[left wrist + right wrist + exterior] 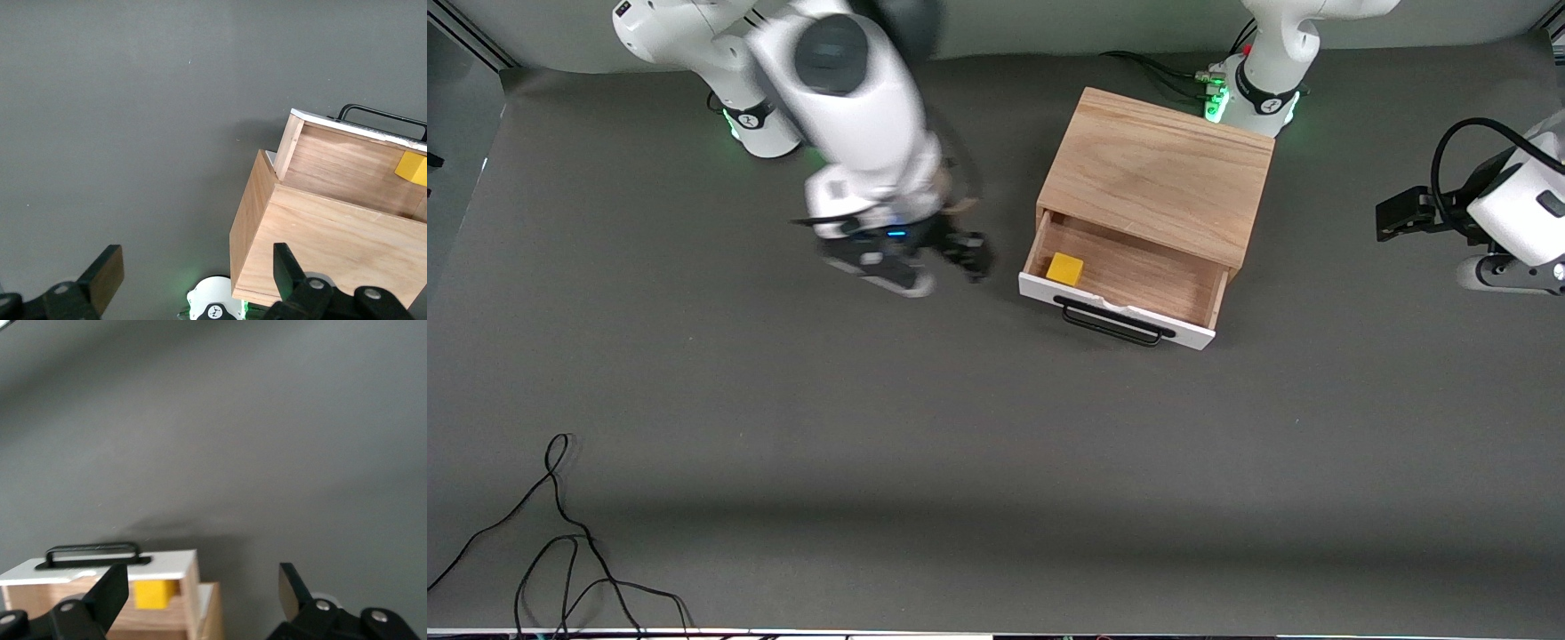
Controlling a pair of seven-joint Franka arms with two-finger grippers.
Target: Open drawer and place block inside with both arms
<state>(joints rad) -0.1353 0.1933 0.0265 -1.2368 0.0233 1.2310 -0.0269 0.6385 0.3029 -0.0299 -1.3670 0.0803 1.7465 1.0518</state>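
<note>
The drawer (1129, 283) stands pulled out of the light oak box (1158, 173), and the block (1065, 268) lies inside it, in the corner toward the right arm's end of the table, close to the white front panel (1116, 311) with its black bar handle (1113, 322). Nothing else is in the drawer; the wooden bottom is bare. The right gripper (938, 267) hangs over the grey table (960, 444) just beside the drawer, at the side where the block is. Its fingers (110, 593) are spread wide and hold nothing, and in the right wrist view the yellow block and the white panel show between them, low down. The left gripper (1409, 213) is up in the air at the left arm's end of the table, well apart from the box, and this arm waits. Its fingers (107, 277) are also spread and empty; in the left wrist view the box and the open drawer are seen from above. The part of the drawer under the box top is hidden. In the front view the right gripper is blurred, and the left arm is cut by the edge. A thin black cable (560, 533) lies on the table, near the camera.
</note>
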